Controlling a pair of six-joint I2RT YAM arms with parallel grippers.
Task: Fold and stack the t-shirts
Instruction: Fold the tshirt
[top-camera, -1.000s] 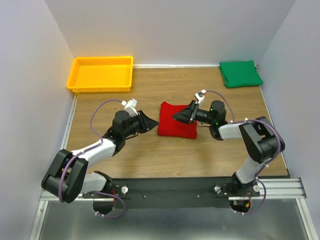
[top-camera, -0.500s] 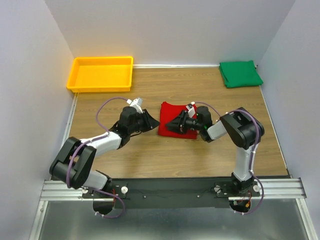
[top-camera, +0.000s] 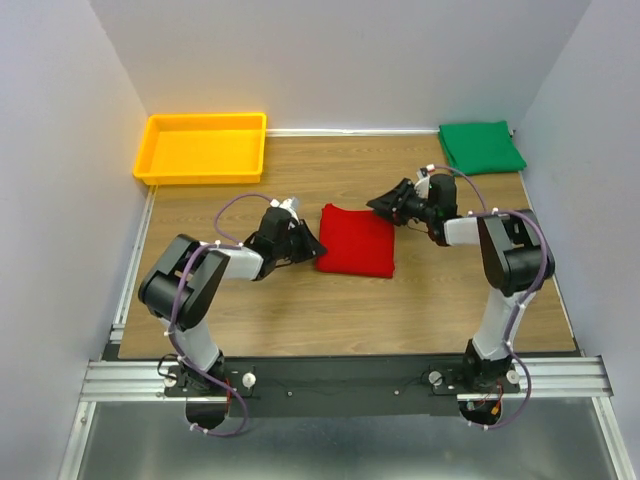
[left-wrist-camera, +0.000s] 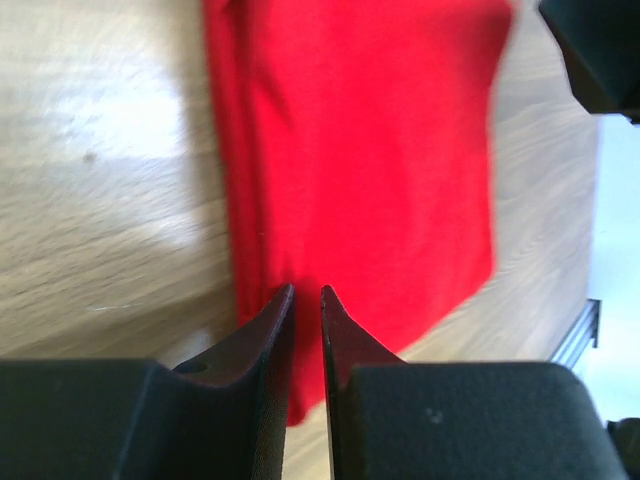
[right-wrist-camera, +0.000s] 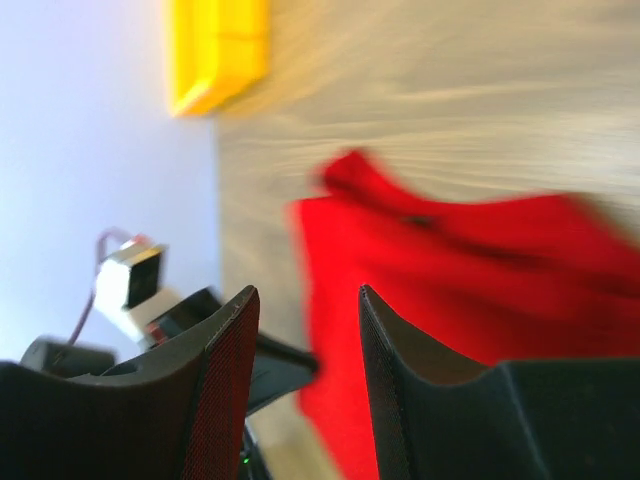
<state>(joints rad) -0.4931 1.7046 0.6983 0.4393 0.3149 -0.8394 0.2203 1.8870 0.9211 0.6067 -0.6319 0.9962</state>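
The red t-shirt (top-camera: 357, 240) lies folded into a rough square at the middle of the table. The green t-shirt (top-camera: 481, 146) lies folded at the far right corner. My left gripper (top-camera: 309, 246) is low at the red shirt's left edge, its jaws nearly together with nothing between them. In the left wrist view its tips (left-wrist-camera: 305, 292) sit just over the edge of the red shirt (left-wrist-camera: 370, 150). My right gripper (top-camera: 384, 206) is open and empty, just off the shirt's far right corner. In the right wrist view (right-wrist-camera: 308, 295) it looks across the red shirt (right-wrist-camera: 470, 260).
A yellow tray (top-camera: 205, 147) stands at the far left corner and also shows in the right wrist view (right-wrist-camera: 215, 50). Walls close in the table on the left, back and right. The arms' base rail (top-camera: 340, 375) runs along the near edge.
My right gripper has moved off the red shirt, lower and to the far right. My left gripper has come down at the shirt's left edge. The shirt stays flat.
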